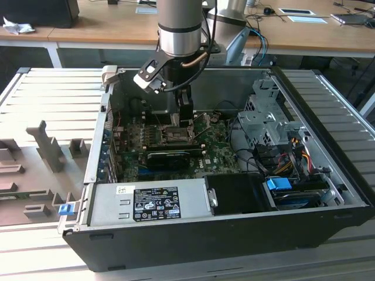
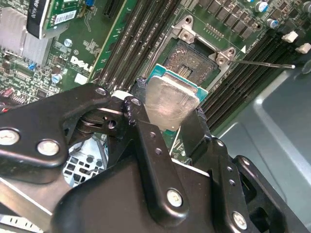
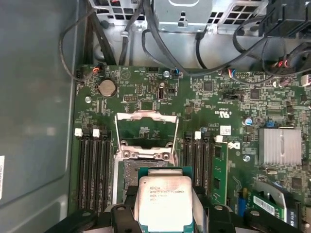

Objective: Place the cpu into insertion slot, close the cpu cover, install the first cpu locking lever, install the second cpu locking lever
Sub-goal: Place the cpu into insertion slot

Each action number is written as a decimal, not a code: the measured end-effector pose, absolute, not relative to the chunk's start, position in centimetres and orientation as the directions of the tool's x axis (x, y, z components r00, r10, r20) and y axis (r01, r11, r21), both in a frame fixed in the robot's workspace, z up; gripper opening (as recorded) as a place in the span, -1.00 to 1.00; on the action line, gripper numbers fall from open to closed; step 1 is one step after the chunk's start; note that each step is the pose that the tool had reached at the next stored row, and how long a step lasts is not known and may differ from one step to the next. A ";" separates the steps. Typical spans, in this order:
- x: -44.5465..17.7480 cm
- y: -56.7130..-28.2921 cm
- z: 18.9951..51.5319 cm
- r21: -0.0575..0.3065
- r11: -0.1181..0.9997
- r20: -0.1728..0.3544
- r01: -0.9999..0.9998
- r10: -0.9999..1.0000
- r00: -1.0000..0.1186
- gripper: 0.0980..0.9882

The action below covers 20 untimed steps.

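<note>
My gripper (image 2: 168, 108) is shut on the cpu (image 2: 171, 102), a flat square chip with a dull silver top on a green base. One black finger (image 2: 142, 127) presses each of two opposite edges. The chip hangs a little above the insertion slot (image 2: 192, 59), a dark square socket in the green board, and covers part of it. In the first wrist view the cpu (image 3: 165, 201) sits between the fingers, with the insertion slot (image 3: 127, 170) partly showing beyond it. The cpu cover (image 3: 146, 118) stands swung up and open past the socket. A thin locking lever (image 2: 267, 64) sticks out sideways. In the exterior view the gripper (image 1: 183, 122) reaches down into the case.
Black memory slots (image 3: 92, 170) flank the socket on both sides. A finned heatsink (image 3: 279, 145) and an expansion card (image 1: 170, 157) sit nearby. The silver power supply (image 1: 146, 202), drive cage (image 1: 266, 117), loose cables (image 1: 287, 155) and the case walls (image 1: 99, 140) hem in the board.
</note>
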<state>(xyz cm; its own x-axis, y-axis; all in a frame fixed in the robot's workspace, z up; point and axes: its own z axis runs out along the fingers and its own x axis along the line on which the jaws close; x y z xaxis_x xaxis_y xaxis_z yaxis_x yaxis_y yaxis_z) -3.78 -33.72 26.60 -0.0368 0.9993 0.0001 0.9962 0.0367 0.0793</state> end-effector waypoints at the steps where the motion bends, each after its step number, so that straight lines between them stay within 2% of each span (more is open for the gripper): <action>1: -3.8 -33.7 26.5 0.079 0.037 0.000 0.996 0.999 -0.037 -0.03; 20: -4.1 -32.8 23.5 0.079 0.036 0.000 0.996 0.999 -0.036 -0.03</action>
<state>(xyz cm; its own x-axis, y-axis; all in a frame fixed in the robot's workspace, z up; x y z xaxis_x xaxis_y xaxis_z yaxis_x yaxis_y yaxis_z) -4.14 -32.81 23.53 -0.0361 0.9993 0.0002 0.9962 0.0360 0.0795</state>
